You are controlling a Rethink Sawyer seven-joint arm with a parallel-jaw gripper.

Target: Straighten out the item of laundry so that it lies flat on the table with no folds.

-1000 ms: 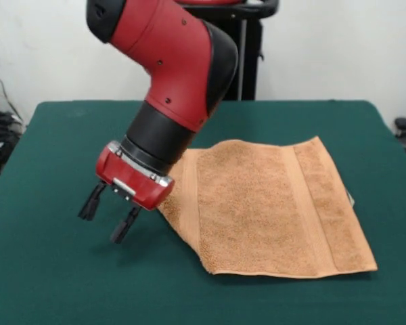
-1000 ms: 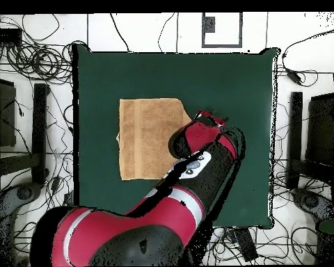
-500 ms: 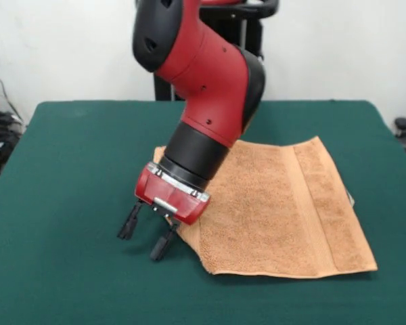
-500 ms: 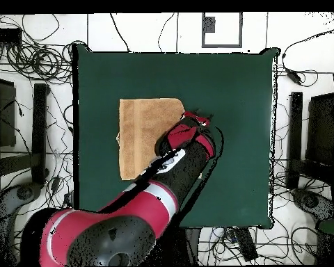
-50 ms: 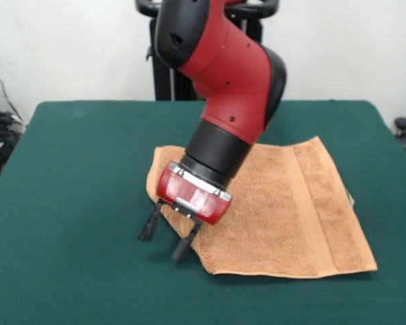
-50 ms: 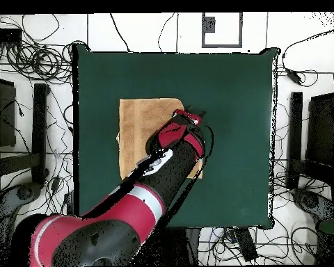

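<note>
I have the gripper low over the table with its jaws spread, gripping nothing. The towel lies just beside them, its slanted edge about at the fingertips. Whether a tip touches cloth, I can't quite tell; the arm hides that corner from overhead.

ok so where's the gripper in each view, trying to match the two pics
Front view: the gripper hangs open left of centre, low, fingers apart at the towel's left edge.
Overhead view: the gripper sits just above centre, at the towel's right edge.
Shared landmark: the towel's diagonal edge, which the gripper meets in both views.
</note>
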